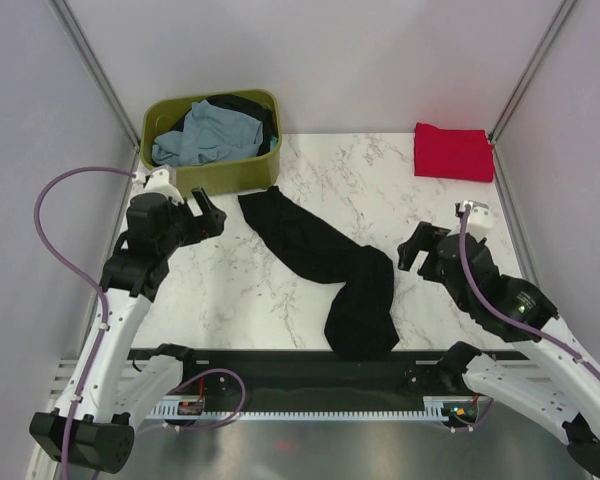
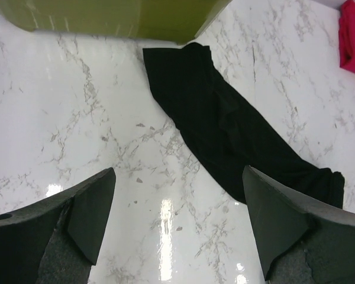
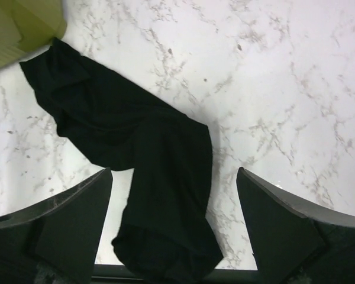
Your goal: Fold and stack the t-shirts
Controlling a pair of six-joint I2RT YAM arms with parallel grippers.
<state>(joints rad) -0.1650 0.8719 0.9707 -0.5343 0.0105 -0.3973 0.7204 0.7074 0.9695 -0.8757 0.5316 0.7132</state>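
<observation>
Black t-shirt [image 1: 325, 262] lies bunched in a long strip running from just in front of the olive tub [image 1: 158, 118], still unfolded. Left gripper [image 1: 208, 212] and right gripper [image 1: 410, 250] both hang wide open, empty. Next job's probably pinching corners to spread it flat.

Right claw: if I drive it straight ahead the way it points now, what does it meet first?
Most likely the black t-shirt. The open right claw points down at the shirt's bunched near end, with nothing in between. How high it sits above the cloth is unclear.
</observation>
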